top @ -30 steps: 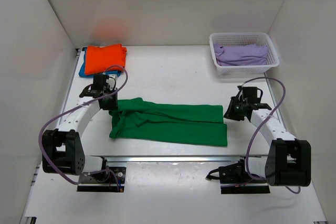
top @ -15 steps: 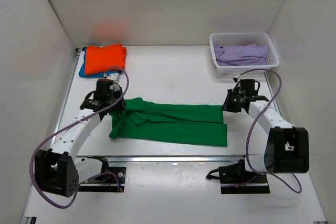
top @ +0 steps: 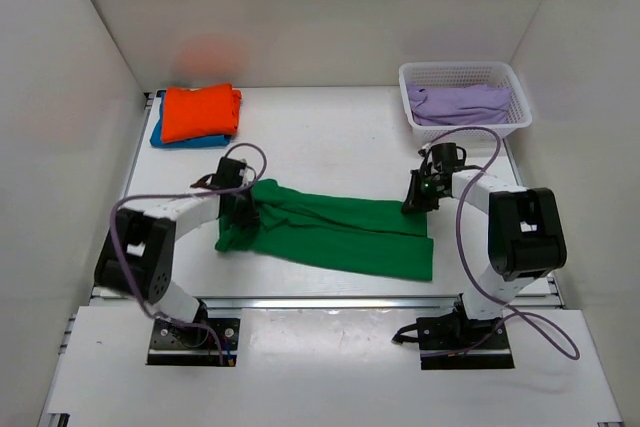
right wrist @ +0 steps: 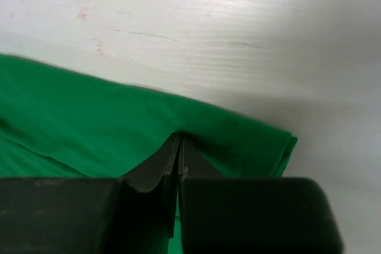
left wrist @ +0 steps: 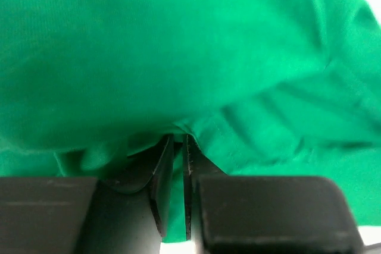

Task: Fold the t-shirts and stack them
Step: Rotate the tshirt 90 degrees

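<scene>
The green t-shirt [top: 330, 232] lies as a long folded strip across the middle of the table. My left gripper [top: 243, 209] is shut on the shirt's bunched left end; in the left wrist view the green cloth [left wrist: 178, 57] fills the frame and a fold sits between the nearly closed jaws [left wrist: 177, 147]. My right gripper [top: 414, 203] is shut on the shirt's far right corner; in the right wrist view the jaws [right wrist: 180, 144] pinch the cloth [right wrist: 89, 129] near its edge. The folded orange t-shirt [top: 200, 111] lies on the folded blue t-shirt [top: 160, 135] at the back left.
A white mesh basket [top: 463, 77] with a lilac cloth [top: 460, 102] stands at the back right. White walls close in the table on the left, back and right. A metal rail [top: 330, 299] runs along the near edge.
Both arms have swung inward and down onto the green shirt. The left gripper has closed on its left end, the right on its far right corner. The left end has shifted slightly right.
</scene>
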Controlling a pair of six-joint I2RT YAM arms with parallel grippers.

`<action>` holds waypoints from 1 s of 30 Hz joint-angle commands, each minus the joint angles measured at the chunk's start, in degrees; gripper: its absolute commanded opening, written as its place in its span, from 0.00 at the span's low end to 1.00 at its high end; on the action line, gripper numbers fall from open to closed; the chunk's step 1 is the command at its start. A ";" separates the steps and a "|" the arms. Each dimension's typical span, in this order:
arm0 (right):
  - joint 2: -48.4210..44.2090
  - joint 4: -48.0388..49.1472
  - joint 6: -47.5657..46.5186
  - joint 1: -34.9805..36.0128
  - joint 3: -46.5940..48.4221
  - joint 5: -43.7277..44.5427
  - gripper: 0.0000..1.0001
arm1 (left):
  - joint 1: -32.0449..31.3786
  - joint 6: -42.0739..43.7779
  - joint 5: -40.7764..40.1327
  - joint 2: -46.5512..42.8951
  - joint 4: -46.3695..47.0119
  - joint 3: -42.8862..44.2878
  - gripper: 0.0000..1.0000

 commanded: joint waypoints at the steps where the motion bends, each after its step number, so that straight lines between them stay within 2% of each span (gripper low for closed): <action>1: -1.67 -1.76 4.20 0.83 -2.17 5.77 0.00 | -1.32 0.80 -1.99 8.78 1.58 6.94 0.22; 5: -6.50 -2.92 12.71 5.03 -8.49 9.99 0.00 | -3.00 4.04 -2.25 23.96 -5.08 28.07 0.22; 7: -12.20 1.11 19.65 7.41 -14.62 7.90 0.00 | -4.92 5.55 -2.08 33.97 -10.17 43.35 0.21; 10: -15.91 3.59 25.99 14.16 -19.30 5.78 0.00 | -6.25 7.57 -0.41 44.19 -19.22 60.26 0.19; 13: -16.36 4.03 31.62 22.51 -19.05 5.78 0.00 | -7.30 9.41 1.08 61.39 -32.41 92.27 0.16; 14: -16.18 4.38 32.33 24.89 -19.40 5.34 0.00 | -7.74 9.77 1.35 64.58 -37.14 98.22 0.16; 15: -15.92 5.34 34.34 26.74 -19.75 5.51 0.00 | -7.57 9.68 1.87 69.83 -40.67 109.41 0.16; 16: -16.01 6.14 34.79 27.46 -20.80 4.99 0.00 | -7.39 9.42 3.18 73.88 -42.09 116.92 0.16; 18: -16.27 10.17 36.90 28.08 -22.91 3.50 0.00 | -6.69 8.37 5.30 75.07 -40.98 118.32 0.17; 20: -15.40 13.34 37.35 27.29 -25.19 1.75 0.00 | -5.55 8.54 4.96 71.48 -35.91 109.91 0.19; 22: -13.90 15.89 35.08 26.85 -25.73 -0.45 0.00 | -4.58 8.28 5.13 65.34 -29.47 97.37 0.22; 24: -12.15 16.60 31.92 26.76 -24.51 -2.21 0.00 | -3.44 7.75 6.18 63.04 -26.29 95.03 0.31; 27: -11.26 15.55 26.55 26.93 -21.17 -3.80 0.00 | -2.56 8.54 10.47 63.73 -30.84 103.44 0.35; 29: -11.96 15.19 23.73 27.29 -17.84 -4.50 0.00 | -2.47 8.63 13.20 63.47 -34.28 112.04 0.37; 30: -12.83 14.67 22.59 27.46 -16.95 -4.85 0.00 | -2.38 9.15 14.34 62.77 -35.94 113.21 0.40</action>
